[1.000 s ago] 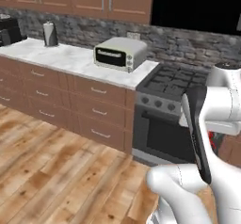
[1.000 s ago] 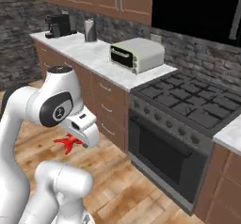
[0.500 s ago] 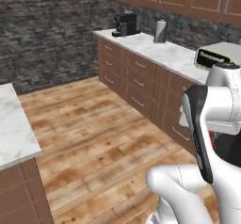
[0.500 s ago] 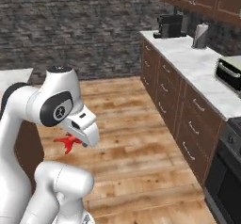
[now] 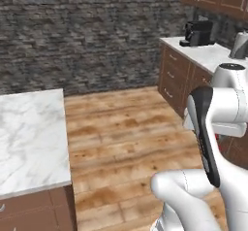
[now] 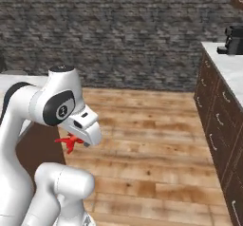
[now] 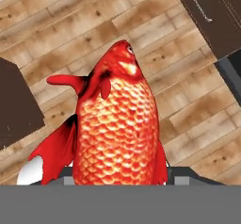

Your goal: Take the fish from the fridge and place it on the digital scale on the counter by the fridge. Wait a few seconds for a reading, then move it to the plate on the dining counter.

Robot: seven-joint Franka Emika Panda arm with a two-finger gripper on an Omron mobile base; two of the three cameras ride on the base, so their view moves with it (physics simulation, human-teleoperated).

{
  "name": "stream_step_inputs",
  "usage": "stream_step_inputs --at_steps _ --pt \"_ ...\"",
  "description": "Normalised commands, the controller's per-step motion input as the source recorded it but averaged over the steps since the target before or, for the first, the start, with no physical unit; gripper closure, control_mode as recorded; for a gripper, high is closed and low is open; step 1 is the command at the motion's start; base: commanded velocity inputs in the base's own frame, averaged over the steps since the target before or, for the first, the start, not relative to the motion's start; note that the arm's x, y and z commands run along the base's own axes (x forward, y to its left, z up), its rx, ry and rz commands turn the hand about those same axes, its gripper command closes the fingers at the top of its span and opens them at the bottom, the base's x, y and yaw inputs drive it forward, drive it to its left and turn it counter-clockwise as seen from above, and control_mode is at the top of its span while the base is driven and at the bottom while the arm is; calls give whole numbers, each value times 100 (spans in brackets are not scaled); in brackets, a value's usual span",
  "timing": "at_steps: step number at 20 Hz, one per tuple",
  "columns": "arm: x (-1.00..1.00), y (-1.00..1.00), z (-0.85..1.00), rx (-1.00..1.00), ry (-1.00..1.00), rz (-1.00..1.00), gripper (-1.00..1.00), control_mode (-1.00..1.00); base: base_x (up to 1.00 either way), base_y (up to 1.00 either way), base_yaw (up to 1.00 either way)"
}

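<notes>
Beneath tool: fish held; scales visible in hand view.

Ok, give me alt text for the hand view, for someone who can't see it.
A red-orange scaly fish fills the middle of the picture, held at its lower end by the gripper and pointing its head up the frame, above a brown wooden plank floor. A dark brown cabinet with silver handles sits in the upper right corner.
</notes>
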Motion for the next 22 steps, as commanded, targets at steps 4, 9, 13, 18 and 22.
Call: stream_step_inputs --at_steps 4,9,13,18,22 --pt "0 0 0 0 0 0 100 100 100 -39 48" --pt "0 0 0 0 0 0 100 100 100 -46 45" --pt "0 0 0 0 0 0 100 100 100 -50 43" --pt "0 0 0 0 0 0 100 100 100 -52 43" --pt "0 0 0 0 0 0 100 100 100 -58 42"
